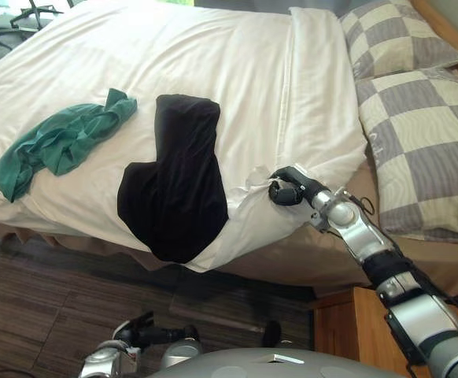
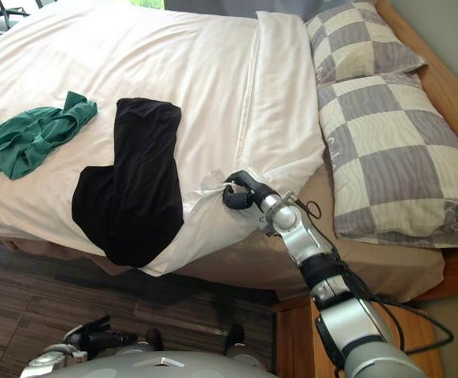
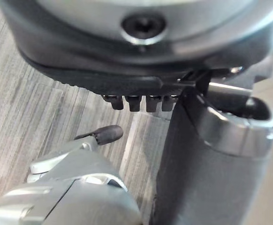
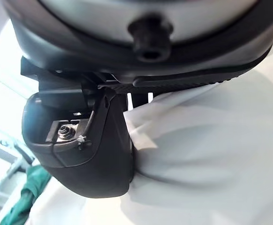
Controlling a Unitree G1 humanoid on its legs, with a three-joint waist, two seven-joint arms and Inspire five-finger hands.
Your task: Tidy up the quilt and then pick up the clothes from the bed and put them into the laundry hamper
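Over on the bed (image 1: 343,264) you're barely started: your right hand (image 1: 286,189) is clenched on the edge of the quilt (image 1: 213,63), while the black garment (image 1: 178,173) just left of it and the green garment (image 1: 64,142) further left lie unpicked.

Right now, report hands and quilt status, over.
Right hand shut on white quilt edge. Left hand open, idle low. Black garment, green garment lie on it.
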